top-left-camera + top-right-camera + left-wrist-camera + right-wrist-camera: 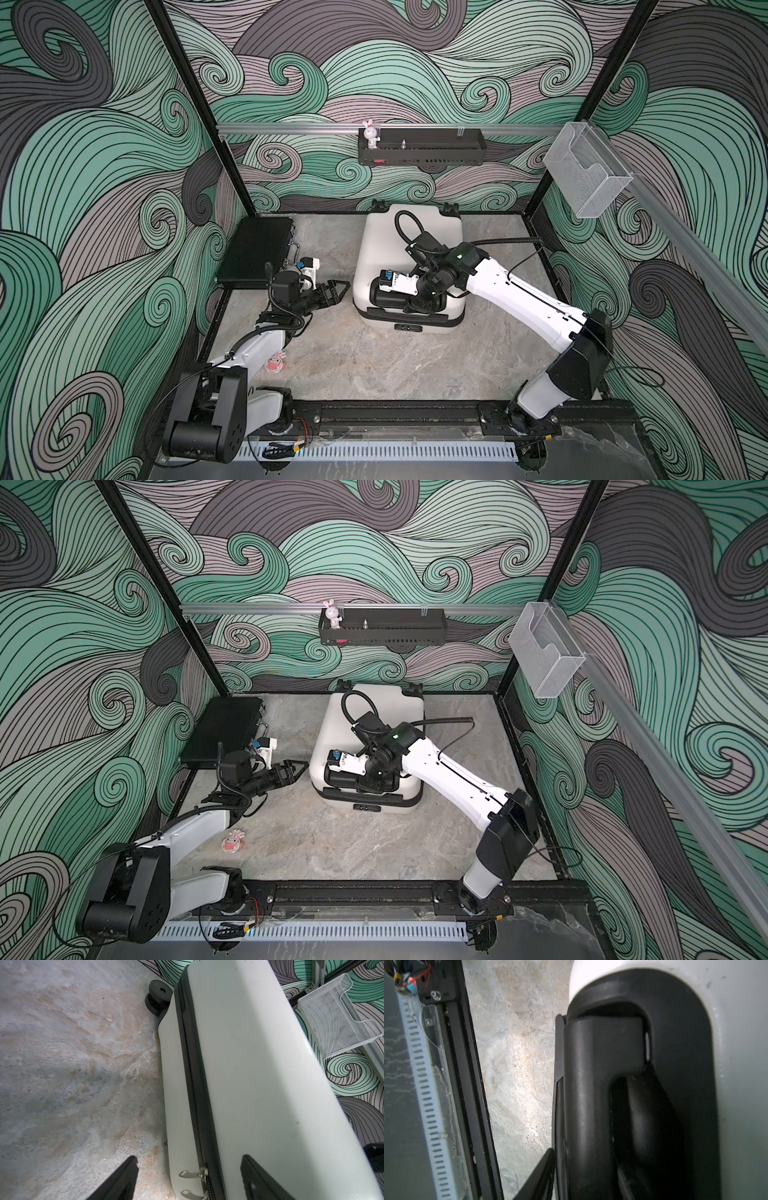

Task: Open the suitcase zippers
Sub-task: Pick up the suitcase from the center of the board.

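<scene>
Black handle (pixel 591 1095) fills the right wrist view, lying between the fingers of the right end effector (pixel 415 306); one finger is lost in the dark recess, so whether the hold is clenched cannot be told. Left end effector (pixel 343 289) is released, fingers spread just beside the suitcase (pixel 399 241), which lies flat at the desk (pixel 374 365) rear centre. Its zippers (pixel 192 1084) run out of frame, with two metal pulls (pixel 190 1174) visible, one at the frame edge.

The suitcase (pixel 249 1064) shell is hard white plastic, finely grained with a soft sheen. Its zipper band (pixel 191 1076) is matt black, the pulls (pixel 188 1174) bright metal, the handle (pixel 591 1095) smooth matt black plastic. The tabletop (pixel 62 1064) looks like rough mottled stone.
</scene>
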`<state>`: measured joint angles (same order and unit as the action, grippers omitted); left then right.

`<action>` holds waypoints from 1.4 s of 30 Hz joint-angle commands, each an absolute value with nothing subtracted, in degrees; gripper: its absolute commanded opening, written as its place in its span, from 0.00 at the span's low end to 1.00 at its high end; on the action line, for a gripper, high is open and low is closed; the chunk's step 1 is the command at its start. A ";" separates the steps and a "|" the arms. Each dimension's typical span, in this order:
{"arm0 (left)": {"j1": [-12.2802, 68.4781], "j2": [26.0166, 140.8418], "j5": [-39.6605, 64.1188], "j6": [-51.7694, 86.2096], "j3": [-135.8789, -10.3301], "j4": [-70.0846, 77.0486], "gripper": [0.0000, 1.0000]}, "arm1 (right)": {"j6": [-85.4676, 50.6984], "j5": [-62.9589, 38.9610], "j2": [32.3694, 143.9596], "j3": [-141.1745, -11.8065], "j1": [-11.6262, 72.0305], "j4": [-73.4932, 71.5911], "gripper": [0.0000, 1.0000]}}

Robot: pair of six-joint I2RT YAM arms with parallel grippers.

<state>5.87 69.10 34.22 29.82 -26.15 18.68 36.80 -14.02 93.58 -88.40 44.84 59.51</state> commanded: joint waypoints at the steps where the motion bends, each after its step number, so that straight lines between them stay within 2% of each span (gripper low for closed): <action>1: 6.89 67.15 33.23 27.50 -26.99 19.31 0.74 | 39.38 -16.60 94.56 -88.32 45.18 61.38 0.33; 5: 8.21 64.65 31.54 25.95 -25.67 20.46 0.73 | 41.22 -17.64 93.71 -87.91 45.18 61.31 0.19; 8: 10.28 62.37 30.42 25.38 -24.30 22.36 0.68 | 42.02 -20.21 92.84 -87.63 44.92 61.40 0.14; 15: 21.29 56.42 22.51 22.69 -18.20 29.71 0.66 | 45.88 -25.33 89.07 -86.36 41.98 61.44 0.04; 24: 23.38 50.79 17.44 20.93 -16.37 26.95 0.61 | 48.96 -30.83 82.34 -84.90 34.21 62.15 0.00; 31: 23.58 49.63 15.78 21.39 -15.85 22.13 0.63 | 48.81 -31.66 79.66 -84.54 32.48 62.82 0.00; 35: 23.55 51.61 19.59 20.99 -15.53 23.57 0.64 | 49.22 -33.91 78.24 -84.20 31.45 62.89 0.00; 38: 23.98 52.68 24.15 18.41 -14.18 29.24 0.64 | 48.74 -40.18 77.21 -84.27 29.00 62.84 0.00; 42: 24.52 52.34 26.31 13.89 -15.02 26.98 0.63 | 49.86 -46.92 76.41 -83.86 25.33 62.83 0.00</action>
<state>23.90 52.40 22.44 18.31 -14.24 25.71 51.48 -35.48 80.20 -82.72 27.79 66.28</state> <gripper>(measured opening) 0.634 0.276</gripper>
